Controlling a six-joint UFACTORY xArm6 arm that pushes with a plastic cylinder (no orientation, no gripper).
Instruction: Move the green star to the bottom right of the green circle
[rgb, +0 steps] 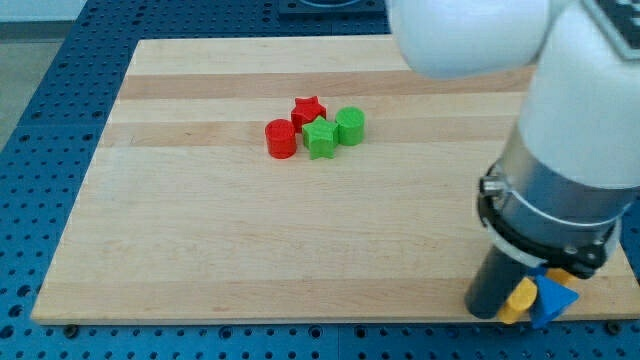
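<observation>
— What's on the left of the cluster?
— A red cylinder (281, 138), with a red star (308, 108) just beyond it, farther back.
— And the green star (320, 139)?
— Right of the red cylinder, touching the green circle (350, 126), which sits to its right and slightly farther away.
— Your tip?
— I can't see my tip; the arm (545, 200) hides it at the near right of the wooden board (200, 250), well apart from the cluster. A yellow block (518, 301) and a blue block (553, 300) peek out beside it
</observation>
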